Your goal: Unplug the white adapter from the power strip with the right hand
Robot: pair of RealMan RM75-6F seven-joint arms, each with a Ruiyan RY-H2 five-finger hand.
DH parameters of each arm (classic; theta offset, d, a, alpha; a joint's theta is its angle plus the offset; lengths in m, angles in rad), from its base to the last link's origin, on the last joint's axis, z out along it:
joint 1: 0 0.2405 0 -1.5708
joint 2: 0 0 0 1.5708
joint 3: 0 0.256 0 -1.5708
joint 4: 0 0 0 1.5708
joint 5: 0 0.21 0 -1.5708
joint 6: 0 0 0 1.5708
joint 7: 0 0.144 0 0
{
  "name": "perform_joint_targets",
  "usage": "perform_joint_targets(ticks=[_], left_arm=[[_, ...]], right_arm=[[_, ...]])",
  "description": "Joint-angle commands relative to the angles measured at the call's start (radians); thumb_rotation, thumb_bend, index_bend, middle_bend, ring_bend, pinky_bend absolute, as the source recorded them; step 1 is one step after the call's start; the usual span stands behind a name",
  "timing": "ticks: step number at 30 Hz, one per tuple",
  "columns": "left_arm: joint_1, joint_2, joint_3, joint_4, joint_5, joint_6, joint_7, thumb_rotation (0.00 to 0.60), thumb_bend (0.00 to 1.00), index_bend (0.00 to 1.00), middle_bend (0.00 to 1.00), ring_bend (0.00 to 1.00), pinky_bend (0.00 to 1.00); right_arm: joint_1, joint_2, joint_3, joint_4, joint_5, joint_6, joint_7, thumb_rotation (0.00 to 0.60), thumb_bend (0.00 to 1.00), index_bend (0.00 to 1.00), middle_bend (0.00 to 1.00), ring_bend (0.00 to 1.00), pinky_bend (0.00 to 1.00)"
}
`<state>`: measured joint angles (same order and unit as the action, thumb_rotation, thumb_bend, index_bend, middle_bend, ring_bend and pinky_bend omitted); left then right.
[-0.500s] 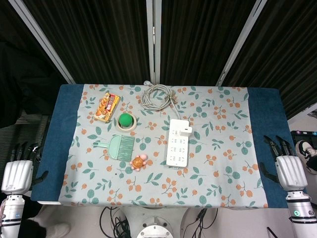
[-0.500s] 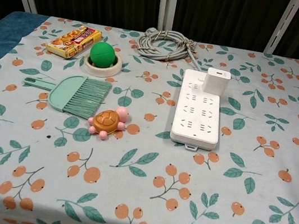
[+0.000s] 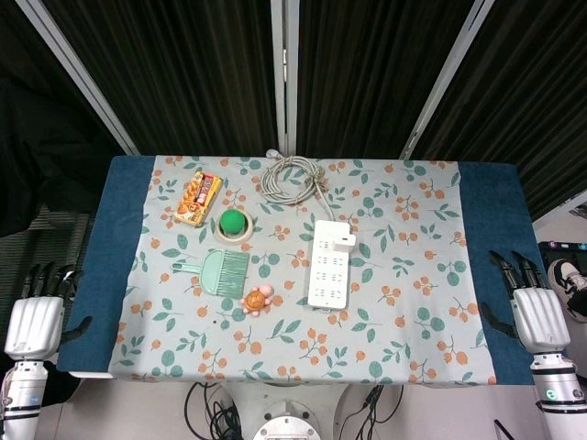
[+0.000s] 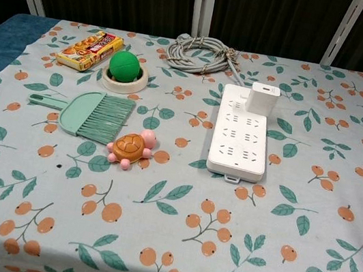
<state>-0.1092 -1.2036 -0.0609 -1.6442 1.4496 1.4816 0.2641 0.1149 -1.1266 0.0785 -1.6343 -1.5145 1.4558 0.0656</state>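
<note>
The white adapter (image 4: 263,98) stands plugged into the far right corner of the white power strip (image 4: 239,142), upright, with a small port on its top face; no marking on it is legible. The power strip lies flat near the middle of the floral tablecloth (image 4: 166,230), its long axis running near to far, the adapter end pointing away from the robot. A coiled grey cable (image 4: 200,54) lies just beyond the strip's far end. To the left sit a green ball (image 4: 125,66) on a roll of cream tape, a yellow and red snack packet (image 4: 90,50) whose print is too small to read, a mint green hand brush (image 4: 89,114) and an orange toy turtle (image 4: 130,149). The right hand (image 3: 536,312) hangs off the right edge of the table, well apart from the adapter, fingers extended and spread, holding nothing. The left hand (image 3: 35,316) hangs off the left edge, fingers likewise extended and apart, holding nothing. Neither hand appears in the chest view.
</note>
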Motion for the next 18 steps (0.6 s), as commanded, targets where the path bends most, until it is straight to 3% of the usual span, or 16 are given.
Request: perform_joint_targets(ticks=[1,10,18], left_arm=[[-0.046,0.006,-0.008,-0.006,0.05,-0.035,-0.007,0.6,0.17,0.19,0.13,0.03,0.02],[-0.307,-0.056,-0.02,0.003,0.265,-0.27,-0.178,0.6,0.16,0.23,0.18,0.08,0.1],[-0.578,-0.207,-0.078,0.073,0.327,-0.503,-0.236,0.6,0.21,0.26,0.21,0.1,0.13]], right_arm=[[0.018,0.023,0.005,-0.021,0.003,-0.032,0.004,0.6,0.08,0.01,0.17,0.0,0.09],[0.203,0.113,0.071,-0.122,-0.01,-0.257,0.075,0.6,0.22,0.0,0.15,0.0,0.09],[0.458,0.114,0.187,-0.165,0.141,-0.559,0.01,0.6,0.22,0.0,0.17,0.01,0.11]])
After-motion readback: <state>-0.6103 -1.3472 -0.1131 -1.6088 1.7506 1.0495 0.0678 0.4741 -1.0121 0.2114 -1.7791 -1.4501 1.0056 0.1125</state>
